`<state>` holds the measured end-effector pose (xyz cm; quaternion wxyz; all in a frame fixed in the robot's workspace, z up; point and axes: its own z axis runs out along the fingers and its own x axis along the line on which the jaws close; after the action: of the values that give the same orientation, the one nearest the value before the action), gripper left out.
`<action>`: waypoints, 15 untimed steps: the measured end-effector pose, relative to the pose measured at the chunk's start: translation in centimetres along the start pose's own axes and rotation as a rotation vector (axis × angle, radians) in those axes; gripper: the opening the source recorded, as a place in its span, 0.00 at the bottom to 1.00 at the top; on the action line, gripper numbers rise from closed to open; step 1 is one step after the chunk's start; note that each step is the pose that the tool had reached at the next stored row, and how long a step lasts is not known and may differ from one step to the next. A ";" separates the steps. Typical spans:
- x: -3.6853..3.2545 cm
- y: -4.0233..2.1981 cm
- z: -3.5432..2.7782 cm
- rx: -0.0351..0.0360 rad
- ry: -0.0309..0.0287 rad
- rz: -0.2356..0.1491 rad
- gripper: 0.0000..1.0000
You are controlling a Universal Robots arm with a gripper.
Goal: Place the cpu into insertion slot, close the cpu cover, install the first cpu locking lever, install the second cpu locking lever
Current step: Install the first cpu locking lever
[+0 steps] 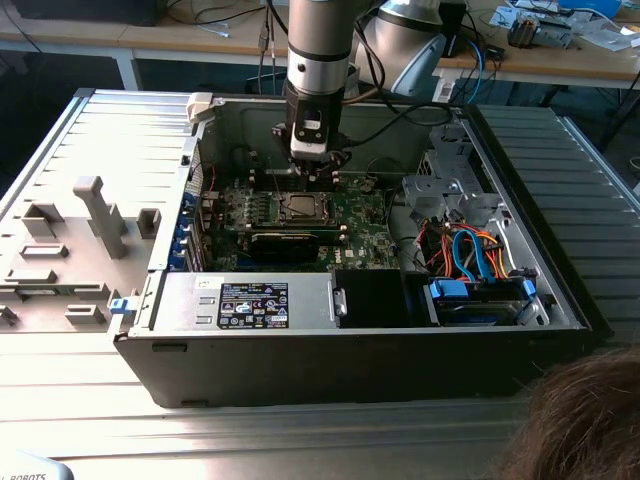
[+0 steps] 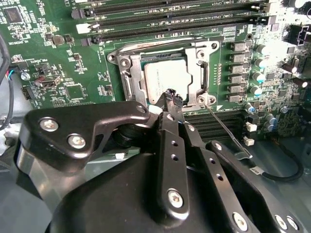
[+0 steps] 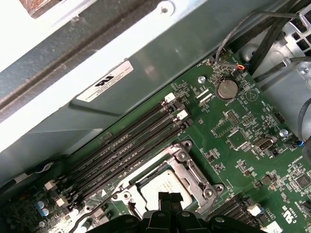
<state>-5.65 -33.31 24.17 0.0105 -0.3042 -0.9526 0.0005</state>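
Cpu (image 2: pixel 167 77) sits in slot (image 2: pixel 116 57), cover (image 2: pixel 133 82) flat around its edges. End effector (image 2: pixel 171 95), tips pressed together, is at cpu's edge by slot rim. Lever (image 2: pixel 226 131) juts free off slot corner over open board (image 2: pixel 63 63).

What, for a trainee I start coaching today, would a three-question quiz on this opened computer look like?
1. True or false: the small dull silver-grey square cpu lies on the case floor.
2. Fill in: the thin square silvery metal cpu cover lies ___ over it.
3. The black gripper is: A outside the case; B at the cover's edge; C beside blue cables.
Key: 1 false; 2 flat; 3 B.
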 end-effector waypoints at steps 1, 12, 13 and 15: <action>0.00 0.00 0.00 0.0001 0.0000 -0.005 0.11; 0.00 0.00 0.00 0.0008 -0.0003 -0.041 0.11; 0.00 0.00 0.00 0.0009 -0.0003 -0.044 0.11; 0.00 0.00 0.00 0.0010 -0.0004 -0.052 0.11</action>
<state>-5.65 -33.31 24.17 0.0104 -0.2791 -0.9602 0.0007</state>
